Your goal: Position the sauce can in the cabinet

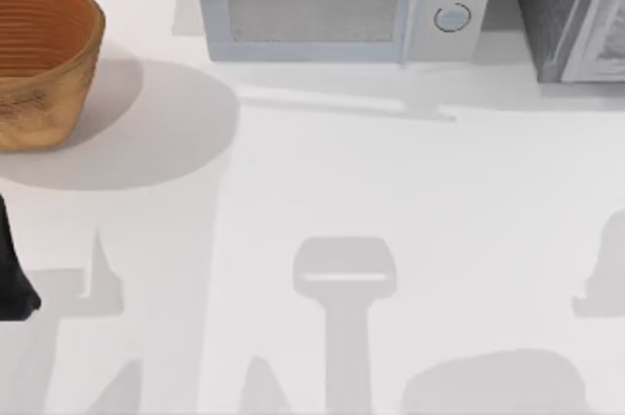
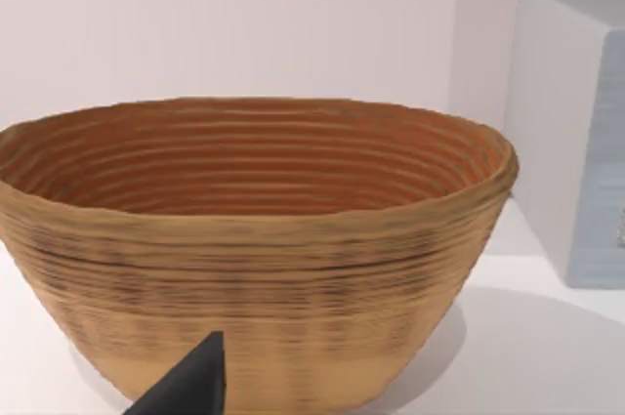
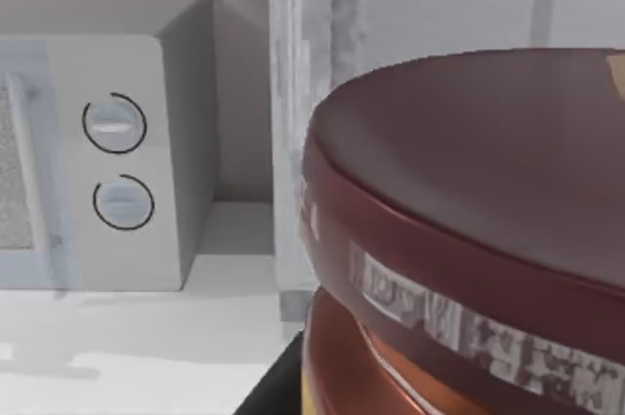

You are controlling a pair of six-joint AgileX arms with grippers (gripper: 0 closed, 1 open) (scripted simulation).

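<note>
While sauce can (image 3: 469, 239) looms before cabinet (image 3: 303, 142), right gripper apparently gripping it, left claw state unclear

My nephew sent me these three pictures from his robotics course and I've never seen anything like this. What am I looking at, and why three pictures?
It is a simulated two-armed AgileX robot at a white table. One picture comes from a camera above the table. There you see a woven basket at the left, a pale microwave at the back and a grey cabinet at the back right. The dark shape at the left edge is part of the left arm.

The other two come from cameras on the wrists. The left wrist camera faces the basket. The right wrist camera is very close to the sauce can, with its maroon lid, right before the cabinet's pale frame; it looks carried, though the grip itself is hidden.
</note>
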